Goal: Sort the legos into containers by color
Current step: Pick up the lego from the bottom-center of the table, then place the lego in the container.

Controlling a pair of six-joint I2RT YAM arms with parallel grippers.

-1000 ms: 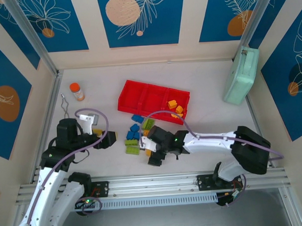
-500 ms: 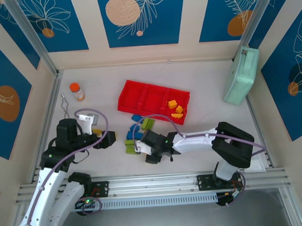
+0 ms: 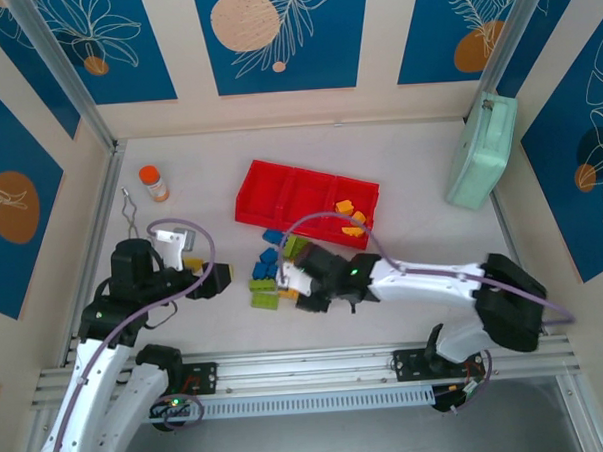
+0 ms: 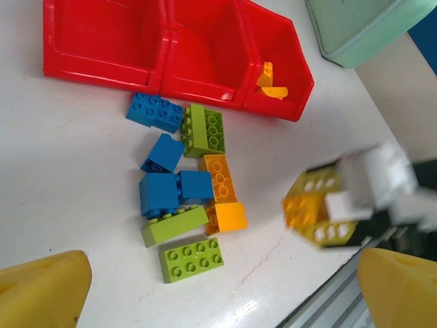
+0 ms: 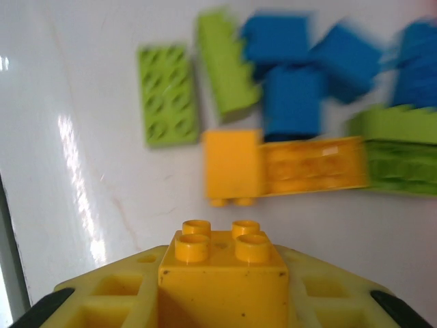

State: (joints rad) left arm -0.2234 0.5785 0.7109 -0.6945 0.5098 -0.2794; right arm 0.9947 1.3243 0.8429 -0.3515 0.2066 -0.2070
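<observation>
**Brick count and tray check**

I am counting nine loose legos lying in one cluster on the white table point(image 3: 419, 161), plus one in a pincer.

- Blue: four. One point(image 4: 153, 113) is lying just beside the tray's near wall. The other three point(image 4: 166, 152) point(image 4: 158, 193) point(image 4: 196, 186) are bunching together at 6 o'clock of it.
- Lime green: three. One point(image 4: 207, 130) is touching the first blue brick. Two point(image 4: 174, 225) point(image 4: 192, 260) are lying at the cluster's near edge.
- Yellow-orange: two loose point(image 4: 220, 176) point(image 4: 229, 217), sitting end to end at the cluster's 3 o'clock side.

The red tray point(image 3: 250, 193) is sitting at about 1 o'clock of the cluster, its three compartments in a row. The right-hand compartment is holding yellow-orange pieces point(image 4: 272, 82). I am making out two from the left wrist, though the overhead view hints at a third. The left and middle compartments are showing bare red floor.

The right gripper point(image 5: 222, 301) is hanging at the cluster's 4 o'clock edge. Its yellow fingers are clamping a yellow-orange brick point(image 5: 225, 263), studs facing the cluster. The bricks beyond it are blurring in the wrist view.

The left gripper point(image 4: 218, 294) is hovering at 9 o'clock of the cluster, fingers spread wide and gripping nothing.

A mint-green case point(image 3: 481, 150) is leaning on the right wall at 3 o'clock of the tray. An orange-capped bottle point(image 3: 153, 182) is standing at 9 o'clock.
</observation>
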